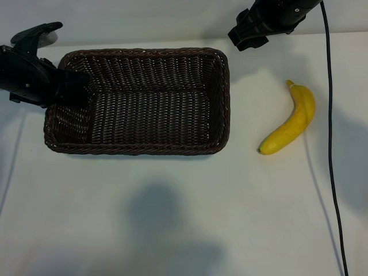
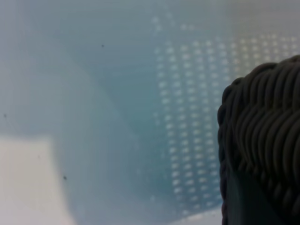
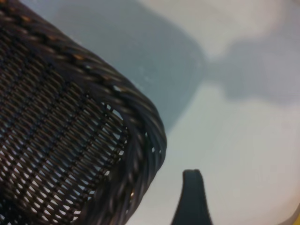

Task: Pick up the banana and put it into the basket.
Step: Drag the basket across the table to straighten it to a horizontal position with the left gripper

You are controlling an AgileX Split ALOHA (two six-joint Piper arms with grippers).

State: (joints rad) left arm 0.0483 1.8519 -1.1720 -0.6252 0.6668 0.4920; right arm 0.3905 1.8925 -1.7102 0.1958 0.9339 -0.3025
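The yellow banana (image 1: 292, 122) lies on the white table, to the right of the basket and a little apart from it. The dark brown wicker basket (image 1: 138, 150) sits left of centre with nothing in it. My left gripper (image 1: 77, 86) lies over the basket's left wall. The left wrist view shows only a rounded part of the basket rim (image 2: 267, 117) close up. My right gripper (image 1: 244, 37) hangs open above the table, just beyond the basket's far right corner (image 3: 140, 122) and well short of the banana. One of its fingers (image 3: 192, 192) shows, holding nothing.
A black cable (image 1: 332, 144) runs down the table's right side, just past the banana. Bare white table (image 1: 172, 230) stretches in front of the basket.
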